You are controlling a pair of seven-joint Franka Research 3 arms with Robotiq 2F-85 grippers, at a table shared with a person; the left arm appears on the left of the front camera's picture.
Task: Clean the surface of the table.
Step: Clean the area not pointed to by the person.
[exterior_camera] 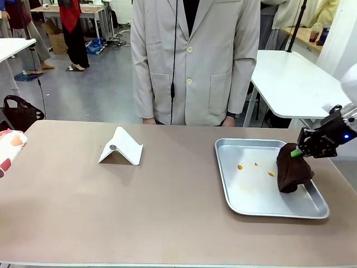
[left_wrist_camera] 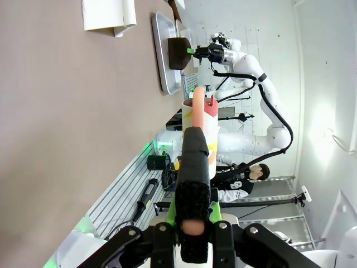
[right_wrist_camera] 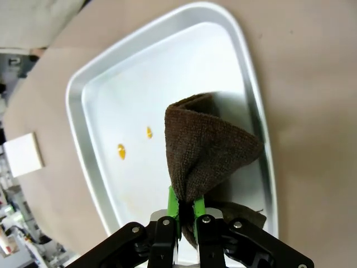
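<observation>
right claw of mine (exterior_camera: pixel 298 151) pinches the brown cloth (exterior_camera: pixel 293 170), seemingly limp and light, by its bunched top, hanging just beneath me, ready for the hard, smooth metal tray.

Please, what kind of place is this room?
Probably a robotics lab or workshop: a white-topped work table stands behind the brownish table, a cardboard box sits on the floor, and a person in a pale coat stands at its far side.

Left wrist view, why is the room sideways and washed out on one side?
Left wrist view: the camera is rolled with the wrist, so the table stands upright; the far wall is blown out. Right wrist view: the wide lens bows the rim of the metal tray.
</observation>
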